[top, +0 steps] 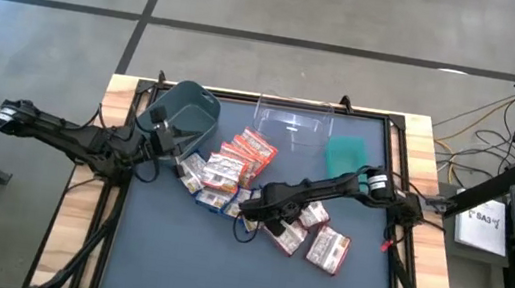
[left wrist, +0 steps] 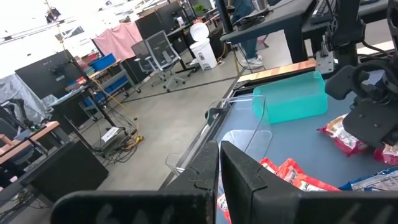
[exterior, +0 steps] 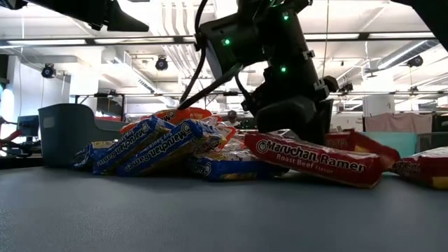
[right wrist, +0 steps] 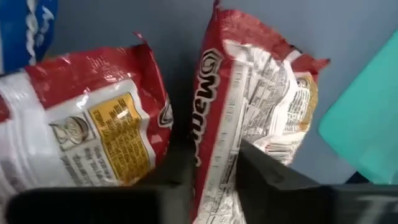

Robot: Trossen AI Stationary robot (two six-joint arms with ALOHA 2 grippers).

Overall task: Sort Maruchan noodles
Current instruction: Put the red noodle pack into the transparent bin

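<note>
Right end effector [right wrist: 208, 168] clamping maroon packet [right wrist: 249, 106] edge between fingers, packet's long axis running forward from fingertips; left end effector [left wrist: 217, 180] sitting closed, farther off.

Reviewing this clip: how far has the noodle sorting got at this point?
Done: nothing visibly sorted; the clear bin and green bin look empty, and the grey bin shows no packets from above. In hand: the right gripper is down in the pile, fingers pinching a maroon-and-white packet. The left gripper waits shut beside the grey bin. Left: essentially the whole pile of Maruchan noodles.
</note>
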